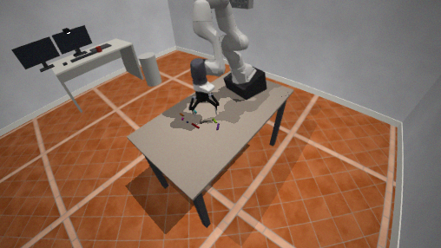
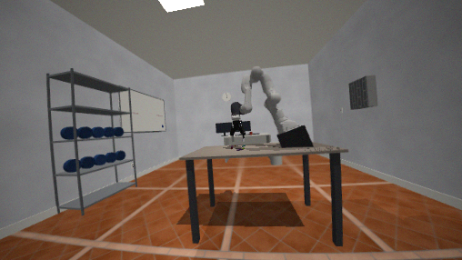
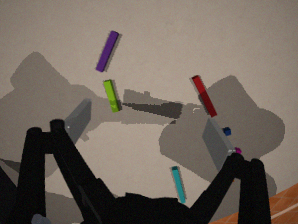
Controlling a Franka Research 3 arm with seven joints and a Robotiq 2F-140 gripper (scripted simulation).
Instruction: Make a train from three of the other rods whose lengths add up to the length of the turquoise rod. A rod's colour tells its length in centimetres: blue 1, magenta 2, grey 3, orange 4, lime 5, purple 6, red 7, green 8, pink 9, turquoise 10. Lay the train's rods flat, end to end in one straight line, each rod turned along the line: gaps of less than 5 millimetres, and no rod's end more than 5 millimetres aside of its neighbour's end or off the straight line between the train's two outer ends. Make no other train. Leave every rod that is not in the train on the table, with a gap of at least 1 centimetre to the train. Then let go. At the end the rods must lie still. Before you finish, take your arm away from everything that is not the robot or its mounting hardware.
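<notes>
My gripper (image 1: 203,105) is open and empty, hovering above the rods near the middle of the table; it also shows in the wrist view (image 3: 147,129). In the wrist view a purple rod (image 3: 107,51) lies farthest out, with a lime rod (image 3: 112,95) just below it. A red rod (image 3: 204,95) lies to the right, with a small blue rod (image 3: 226,131) and a magenta rod (image 3: 237,151) beside it. The turquoise rod (image 3: 178,184) lies close under the gripper. A dark grey shadow (image 3: 153,108) lies between the lime and red rods. An orange rod (image 1: 181,114) lies at the left of the group.
The robot's black base (image 1: 245,83) stands at the table's far end. The rods lie apart from each other, none touching. The near half of the table (image 1: 195,160) holds nothing. A desk with monitors (image 1: 87,54) and a grey bin (image 1: 150,68) stand off to the left.
</notes>
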